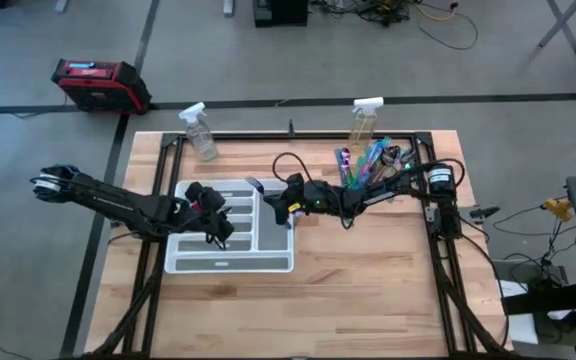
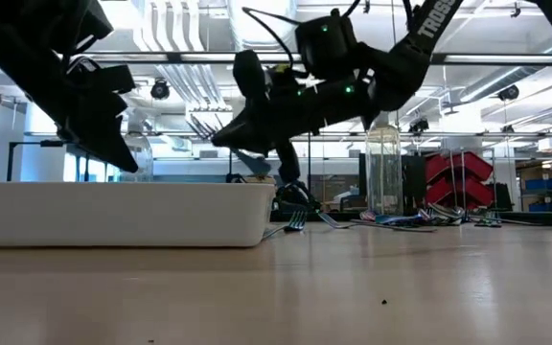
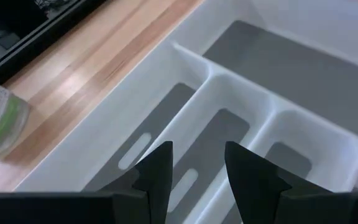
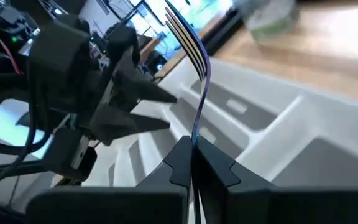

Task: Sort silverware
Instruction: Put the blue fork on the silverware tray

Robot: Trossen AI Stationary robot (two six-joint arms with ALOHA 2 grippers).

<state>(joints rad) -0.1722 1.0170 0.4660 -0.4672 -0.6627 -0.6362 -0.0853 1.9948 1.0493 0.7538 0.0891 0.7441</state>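
Right wrist view shows the right gripper (image 4: 194, 163) pinched tight on the handle of a fork (image 4: 194, 74), tines pointing away from the wrist, slim and shiny with a purple-blue sheen. From the high view this gripper (image 1: 290, 207) hangs at the right edge of the white divided tray (image 1: 230, 262). The left gripper (image 3: 197, 177) hovers over the tray's narrow compartments with its fingers spread and nothing between them; in the high view it (image 1: 214, 222) sits above the tray's middle. The rest of the silverware (image 1: 370, 160) lies in an iridescent teal, blue and magenta heap near the far right of the wooden table (image 1: 368, 300), just beside a clear spray bottle (image 1: 364, 120); a second spray bottle (image 1: 199, 132) stands near the far left corner. The near half of the table is bare wood. Beyond it lie a grey floor with dark lines and a red case (image 1: 98, 84).
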